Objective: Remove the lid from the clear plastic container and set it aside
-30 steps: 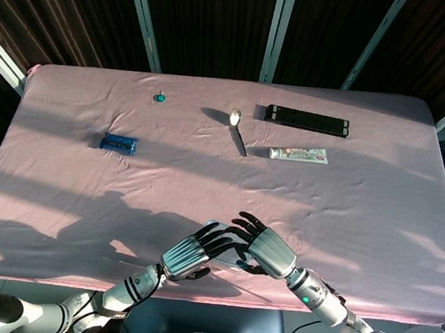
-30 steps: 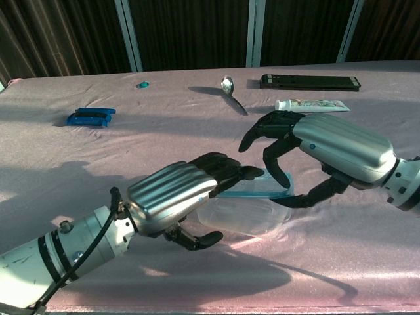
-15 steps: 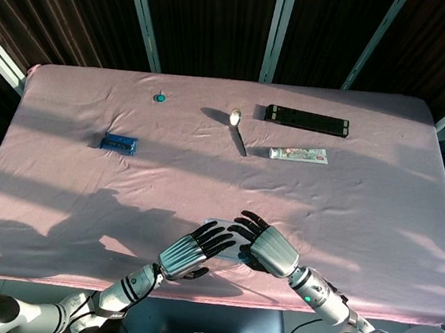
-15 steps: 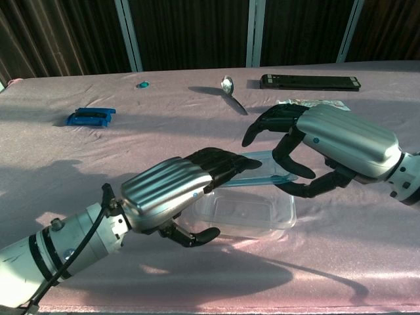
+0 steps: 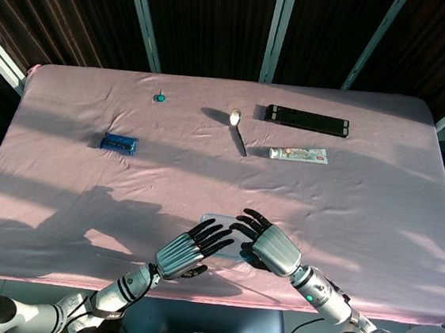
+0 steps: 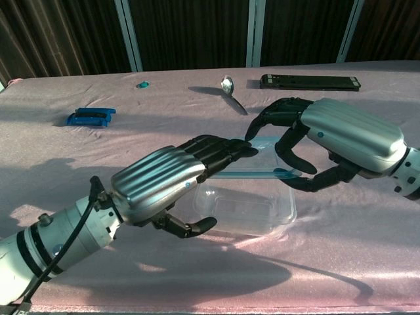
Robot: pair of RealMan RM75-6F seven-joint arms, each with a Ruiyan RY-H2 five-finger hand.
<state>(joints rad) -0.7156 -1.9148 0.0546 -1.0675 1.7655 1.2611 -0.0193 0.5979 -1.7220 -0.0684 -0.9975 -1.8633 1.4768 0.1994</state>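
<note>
- Lid (image 6: 252, 167) above the container (image 6: 246, 211), between the left hand (image 6: 167, 187) and right hand (image 6: 328, 141).
- Spoon (image 5: 237, 130), remote (image 5: 306, 120) and tube (image 5: 298, 154) behind them.
- Clip (image 5: 119, 143) far left.

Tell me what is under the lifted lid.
Under the lid, held up by the right hand, the clear plastic container sits open on the pink cloth. It looks empty, but the left hand covers its near left corner.

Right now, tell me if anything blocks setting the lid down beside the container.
Nothing visible does. The right hand holds the lid above the container, and the cloth to the right is bare. The left hand is on the other side.
</note>
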